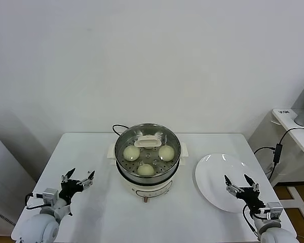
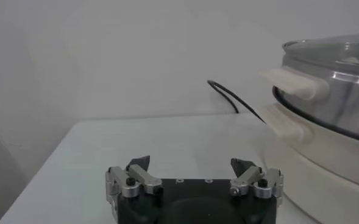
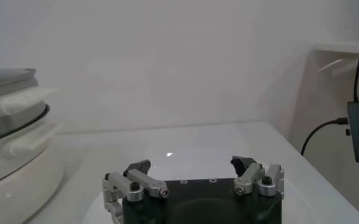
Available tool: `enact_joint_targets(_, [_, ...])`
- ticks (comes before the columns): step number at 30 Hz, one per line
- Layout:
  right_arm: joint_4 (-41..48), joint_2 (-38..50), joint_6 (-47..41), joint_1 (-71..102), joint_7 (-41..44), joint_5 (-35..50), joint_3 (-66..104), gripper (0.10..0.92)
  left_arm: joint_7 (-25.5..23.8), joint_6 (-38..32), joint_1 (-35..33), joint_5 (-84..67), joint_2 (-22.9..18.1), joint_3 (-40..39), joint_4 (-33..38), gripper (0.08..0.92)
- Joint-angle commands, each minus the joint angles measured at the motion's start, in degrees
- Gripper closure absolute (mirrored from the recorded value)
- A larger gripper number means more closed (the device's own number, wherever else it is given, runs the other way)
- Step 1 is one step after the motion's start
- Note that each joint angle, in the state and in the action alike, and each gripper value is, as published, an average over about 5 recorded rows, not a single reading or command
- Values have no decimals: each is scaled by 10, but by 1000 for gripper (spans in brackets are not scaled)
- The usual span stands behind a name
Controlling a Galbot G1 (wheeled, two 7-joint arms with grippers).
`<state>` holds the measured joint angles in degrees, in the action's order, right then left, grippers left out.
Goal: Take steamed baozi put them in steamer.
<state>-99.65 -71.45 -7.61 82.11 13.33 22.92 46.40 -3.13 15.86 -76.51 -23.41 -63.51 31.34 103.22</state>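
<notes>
Baozi vs. grippers: the steamed baozi (image 1: 131,152) lie in the steamer (image 1: 147,178) at the middle of the table (image 1: 91,152), between the two grippers and well apart from both.
Steamer contents: three buns are plain to see on the perforated tray, one toward the left, one toward the right (image 1: 166,152), one at the near side (image 1: 146,169); a fourth at the far side cannot be made out under the lid handle.
Lid: a glass lid (image 1: 157,132) with a white handle (image 1: 148,142) sits on the steamer.
Plate: the white plate (image 1: 213,172) lies just right of the steamer, with no bun on it.
Cord: a black cord (image 1: 119,127) runs out behind the steamer.
Left gripper (image 1: 78,178): near the table's front left, jaws spread wide, holding and touching nothing; the steamer's side shows beyond it in the left wrist view.
Right gripper (image 1: 240,183): over the plate's near edge, jaws spread wide, nothing between them.
</notes>
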Motion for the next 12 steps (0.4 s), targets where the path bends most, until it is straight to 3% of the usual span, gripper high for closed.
enact_joint_targets(1, [2, 0, -2, -2, 1, -1, 0, 203, 0, 1, 1, -2, 0, 0, -3, 177])
enact_joint_targets(12, [5, -2, -4, -4, 0, -5, 0, 203, 0, 3, 2, -8, 1, -1, -4, 177])
